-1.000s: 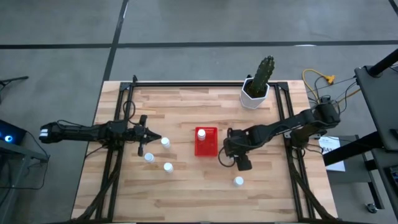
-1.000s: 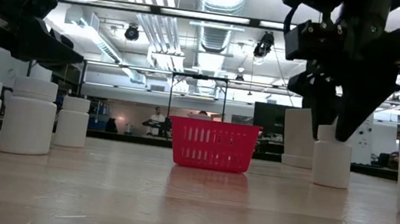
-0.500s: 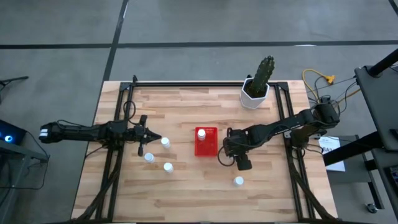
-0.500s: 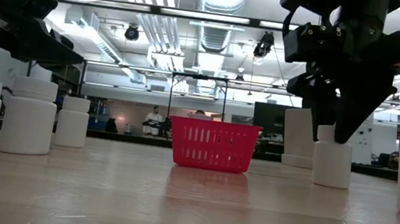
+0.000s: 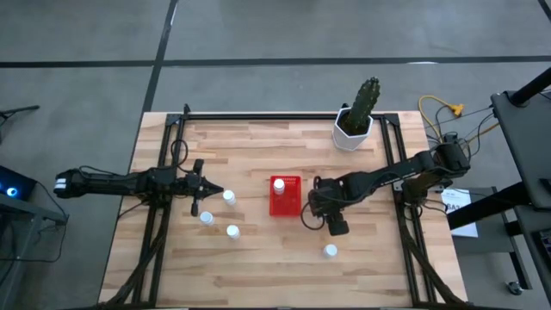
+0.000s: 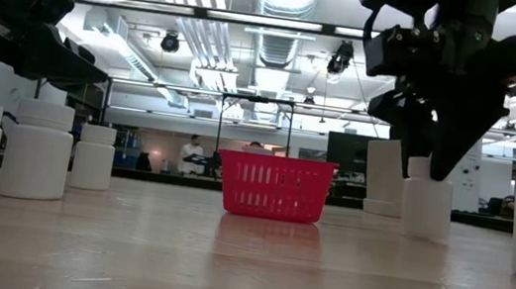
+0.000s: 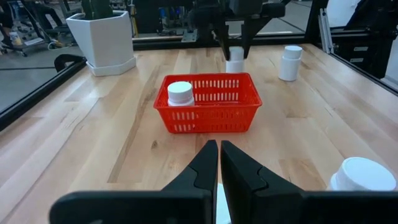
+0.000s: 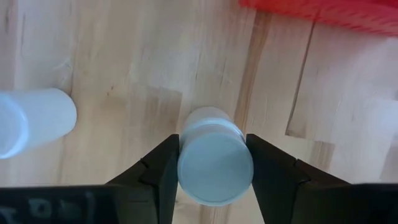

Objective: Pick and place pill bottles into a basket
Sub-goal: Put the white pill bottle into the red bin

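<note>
- Right gripper [image 5: 312,209] has closed in a touch since a second ago, and the bottle [image 6: 427,207] between its fingers has barely shifted; nothing else on the table has moved.
- Right arm reaches in from the right edge of the high view, elbow low, wrist pointing down just right of the basket [image 5: 285,196].
- From its wrist view, both dark fingers [image 8: 163,169] press the sides of a white-capped bottle [image 8: 215,165], grasping it; it stands upright on the wood in the lower centre of that frame.
- Left arm lies stretched from the left edge, its gripper [image 5: 217,193] clenched shut, holding nothing, at centre left of the high view.
- Basket sits mid-table, one bottle [image 5: 278,183] already inside at its upper end; the left wrist view shows that one [image 7: 180,93] in the basket's [image 7: 208,116] left corner.
- Three loose bottles cluster near the left gripper: one [image 5: 229,197] just off its tip, one [image 5: 207,217] below, one [image 5: 232,231] lower still.
- Another bottle [image 5: 330,251] stands alone at lower centre right, below the right gripper.
- Cactus pot [image 5: 352,129] sits at the upper right of the table [image 5: 258,275], well clear of both arms.
- Nothing blocks the short path between the gripped bottle and the basket.
- No readable writing on the bottles or basket.
</note>
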Controlling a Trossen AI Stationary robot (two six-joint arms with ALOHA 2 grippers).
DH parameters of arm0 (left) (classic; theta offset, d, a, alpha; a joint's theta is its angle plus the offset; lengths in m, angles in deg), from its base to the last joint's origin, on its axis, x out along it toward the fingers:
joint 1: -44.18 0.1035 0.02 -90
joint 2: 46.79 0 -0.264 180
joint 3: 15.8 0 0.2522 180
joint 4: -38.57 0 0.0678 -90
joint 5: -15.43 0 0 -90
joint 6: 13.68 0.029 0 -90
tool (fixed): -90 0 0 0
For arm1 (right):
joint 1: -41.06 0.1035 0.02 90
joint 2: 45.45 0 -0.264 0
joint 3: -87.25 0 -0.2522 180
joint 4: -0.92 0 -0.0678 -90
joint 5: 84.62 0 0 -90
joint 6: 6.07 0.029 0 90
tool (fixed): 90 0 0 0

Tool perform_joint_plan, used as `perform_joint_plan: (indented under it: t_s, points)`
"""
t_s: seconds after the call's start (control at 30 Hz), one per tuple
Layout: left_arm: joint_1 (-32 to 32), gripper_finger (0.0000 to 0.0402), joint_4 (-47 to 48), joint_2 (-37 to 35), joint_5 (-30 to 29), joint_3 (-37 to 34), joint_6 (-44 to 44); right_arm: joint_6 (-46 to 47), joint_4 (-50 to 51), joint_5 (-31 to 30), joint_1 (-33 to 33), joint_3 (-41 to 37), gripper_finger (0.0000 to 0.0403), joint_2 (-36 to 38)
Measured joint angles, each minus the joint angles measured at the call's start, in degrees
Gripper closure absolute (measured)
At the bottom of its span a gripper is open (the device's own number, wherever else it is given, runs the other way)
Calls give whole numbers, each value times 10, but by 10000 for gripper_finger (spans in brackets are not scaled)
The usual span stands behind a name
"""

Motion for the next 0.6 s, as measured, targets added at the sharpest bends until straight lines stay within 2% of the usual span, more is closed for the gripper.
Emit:
perform_joint_plan:
  t_s: [0.6]
  points:
    - [0,400,0,0,-2,0,0,-41,90,-3,-30,124,251,2]
